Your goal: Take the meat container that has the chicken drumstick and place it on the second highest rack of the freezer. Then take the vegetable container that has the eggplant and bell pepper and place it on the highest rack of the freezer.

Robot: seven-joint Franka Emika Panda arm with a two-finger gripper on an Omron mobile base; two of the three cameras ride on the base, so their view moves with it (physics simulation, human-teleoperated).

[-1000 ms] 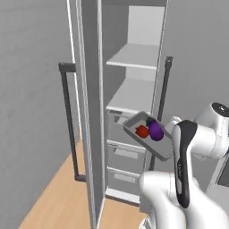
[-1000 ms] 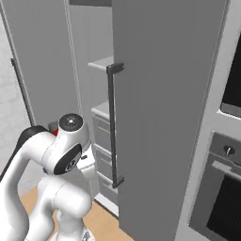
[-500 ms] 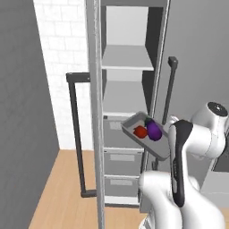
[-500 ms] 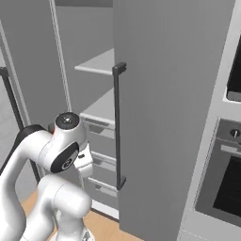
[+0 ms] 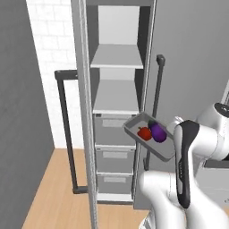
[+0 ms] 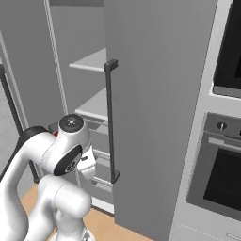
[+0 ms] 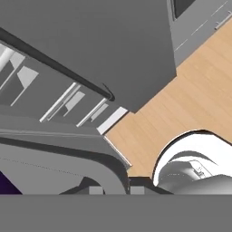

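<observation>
Two pale shelves (image 5: pixel 117 57) sit above grey drawers (image 5: pixel 114 159) over wooden floor (image 5: pixel 53 192).

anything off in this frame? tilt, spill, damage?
The tray is tilted, its far corner higher, held in the air in front of the open freezer. The bell pepper and eggplant sit side by side inside it; nothing has spilled. No damage shows.

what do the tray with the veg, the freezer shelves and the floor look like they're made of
Vegetable container: looks like matte grey plastic or metal, with a uniform flat tone and raised rim; hard to say which. Freezer shelves: pale, smooth, opaque panels, likely plastic. Floor: light wood planks, with visible grain lines and board seams.
</observation>
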